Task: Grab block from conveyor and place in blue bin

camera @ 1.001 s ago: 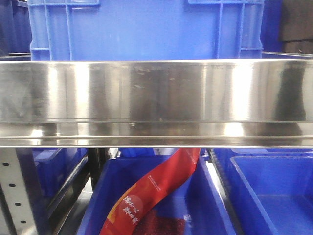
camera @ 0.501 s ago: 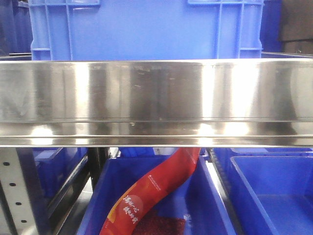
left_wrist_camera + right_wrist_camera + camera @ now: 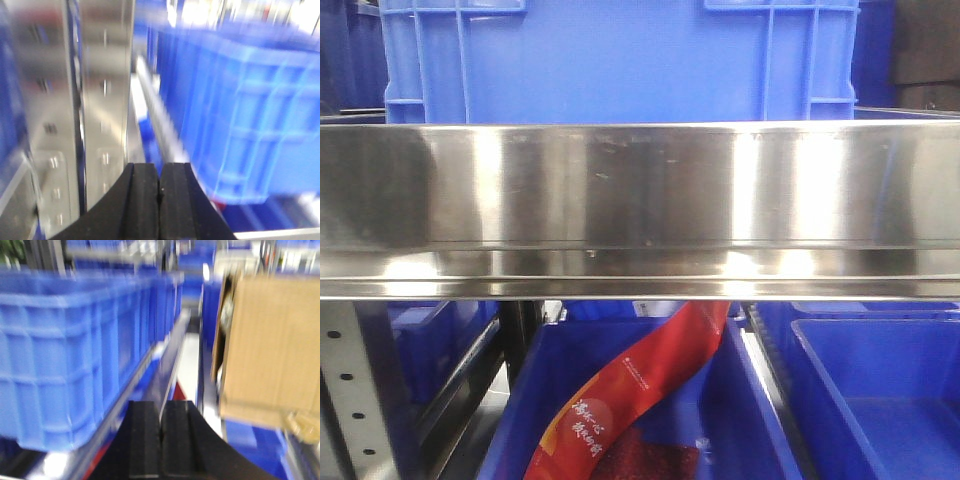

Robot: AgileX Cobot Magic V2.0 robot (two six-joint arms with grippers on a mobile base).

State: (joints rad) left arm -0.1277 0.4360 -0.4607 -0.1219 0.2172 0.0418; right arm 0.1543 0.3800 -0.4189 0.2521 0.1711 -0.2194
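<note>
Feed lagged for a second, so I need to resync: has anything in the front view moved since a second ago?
Nothing has visibly moved. The steel rail, the blue crate behind it and the red packet in the lower blue bin sit as before; only reflections on the rail shifted slightly.

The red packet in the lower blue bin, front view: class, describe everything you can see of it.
The red packet is a long, glossy, flexible pouch, red shading to orange at its lower end, with small white print and a white-edged round emblem bearing characters. It lies slanted, its upper end leaning towards the bin's far right side under the steel rail, its lower end running out of frame at the bottom left. A darker red patch lies beside it. No gripper touches it.
</note>
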